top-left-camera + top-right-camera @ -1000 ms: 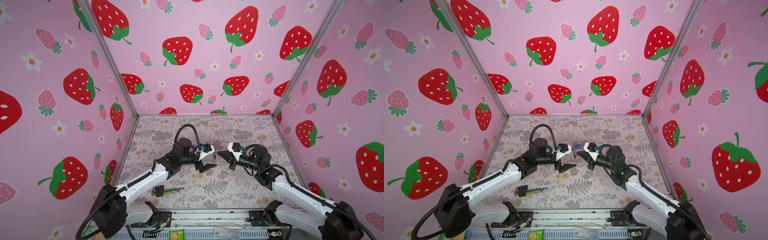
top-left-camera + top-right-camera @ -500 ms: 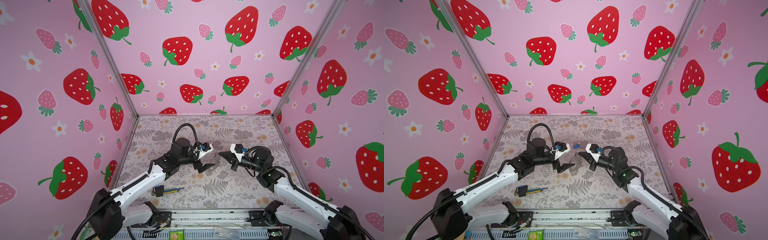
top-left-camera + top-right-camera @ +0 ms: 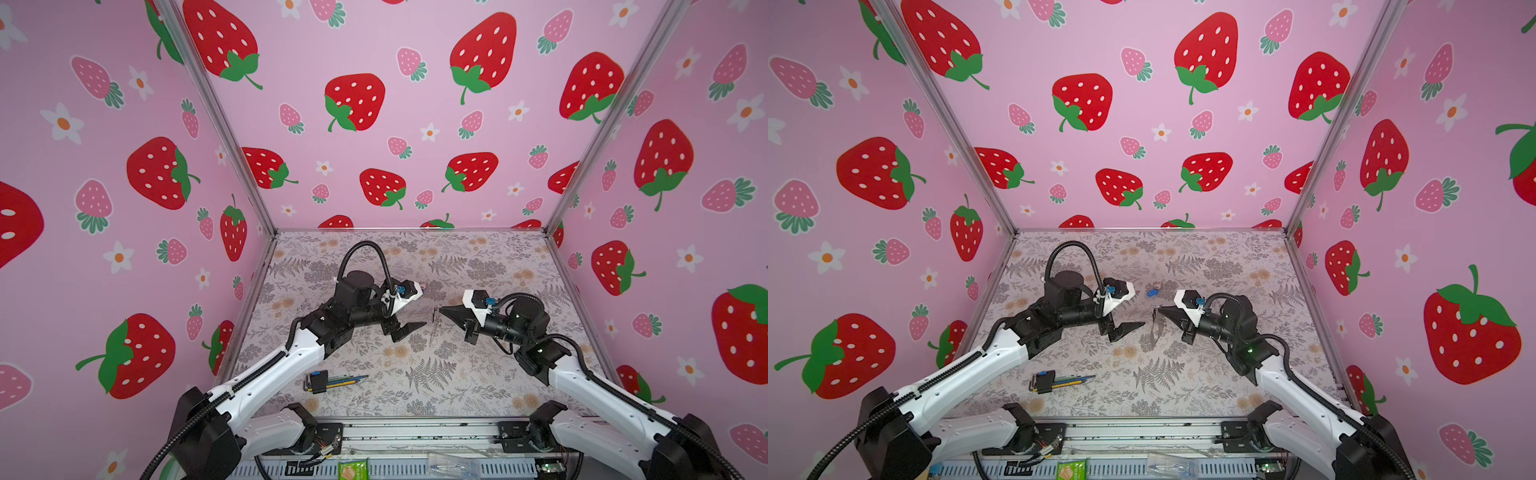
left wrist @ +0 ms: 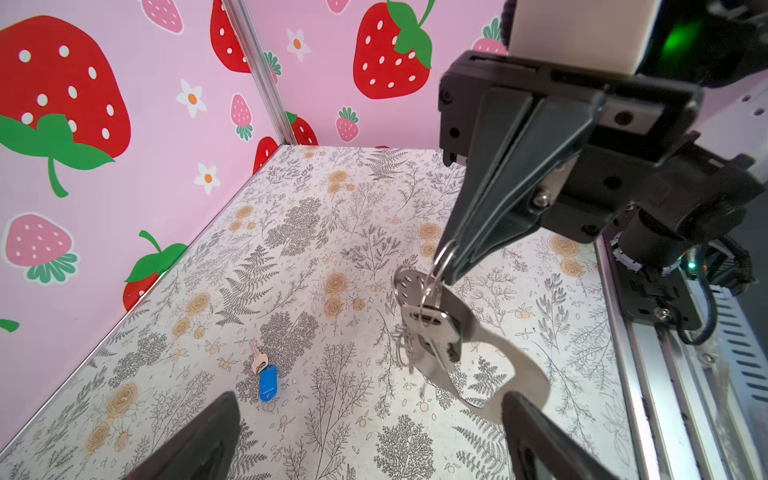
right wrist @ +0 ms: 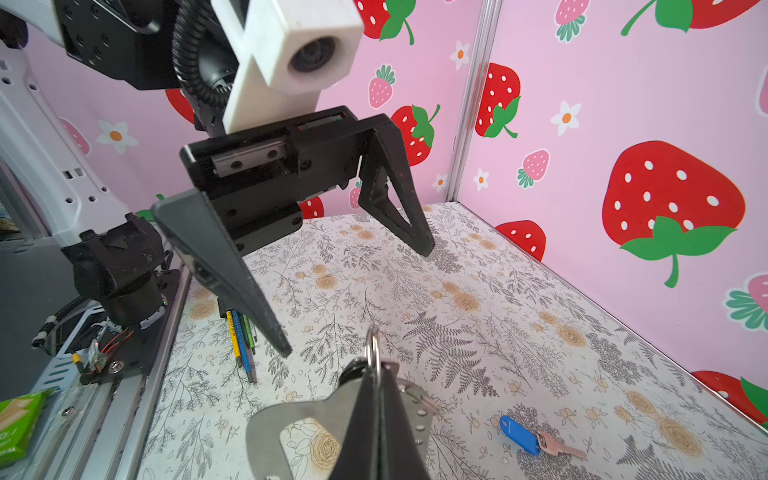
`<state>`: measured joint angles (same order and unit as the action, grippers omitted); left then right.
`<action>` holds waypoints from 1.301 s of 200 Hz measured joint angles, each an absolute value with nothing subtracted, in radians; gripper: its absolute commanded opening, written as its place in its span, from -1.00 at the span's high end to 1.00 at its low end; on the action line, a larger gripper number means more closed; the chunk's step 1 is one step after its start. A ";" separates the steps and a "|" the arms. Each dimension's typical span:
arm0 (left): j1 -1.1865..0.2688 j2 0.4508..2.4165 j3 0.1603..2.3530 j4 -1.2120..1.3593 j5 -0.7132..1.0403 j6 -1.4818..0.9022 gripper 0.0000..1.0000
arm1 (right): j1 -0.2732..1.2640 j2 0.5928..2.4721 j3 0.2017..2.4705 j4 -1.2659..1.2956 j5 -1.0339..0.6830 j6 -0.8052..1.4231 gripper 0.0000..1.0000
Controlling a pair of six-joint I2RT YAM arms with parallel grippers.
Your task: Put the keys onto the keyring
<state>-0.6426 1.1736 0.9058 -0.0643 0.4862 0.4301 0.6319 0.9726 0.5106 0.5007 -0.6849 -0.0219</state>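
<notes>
My right gripper [image 5: 374,374] is shut on a small metal ring at the edge of the flat grey-brown keyring [image 4: 498,345], which hangs above the floor [image 3: 1156,332]. A silvery key [image 4: 434,326] dangles from that ring against the keyring. The other key, with a blue tag [image 4: 266,380], lies flat on the floor behind [image 3: 1152,292] [image 5: 521,434]. My left gripper [image 4: 365,436] is open and holds nothing. It hovers just left of the keyring, its fingertips level with it [image 3: 415,311] [image 5: 355,299].
A hex-key bundle in a black and blue holder [image 3: 328,380] lies on the floral floor near the front left. Pink strawberry walls close in three sides. A metal rail with a green packet [image 3: 352,469] runs along the front edge.
The two grippers have drawn slightly apart from where they met at the keyring. The left jaws stand wider than a second ago. The right gripper keeps its hold.
</notes>
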 measured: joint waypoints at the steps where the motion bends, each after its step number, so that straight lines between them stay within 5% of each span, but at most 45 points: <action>1: -0.642 1.174 0.906 -0.064 0.487 0.432 -0.75 | 0.632 0.973 0.511 0.501 -0.685 -0.022 1.00; 37: -0.642 1.223 0.906 -0.057 0.555 0.443 -0.40 | 0.632 0.973 0.511 0.501 -0.704 -0.022 1.00; 176: -0.694 1.324 0.943 -0.014 0.641 0.411 0.03 | 0.630 0.975 0.509 0.525 -0.696 0.004 1.00; 260: -0.704 1.363 0.960 -0.012 0.648 0.423 0.48 | 0.630 0.974 0.469 0.583 -0.653 0.050 1.00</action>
<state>-0.7036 1.3628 0.9600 -0.0120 0.6476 0.4232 0.6300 0.9737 0.4686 0.5835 -0.6525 0.0502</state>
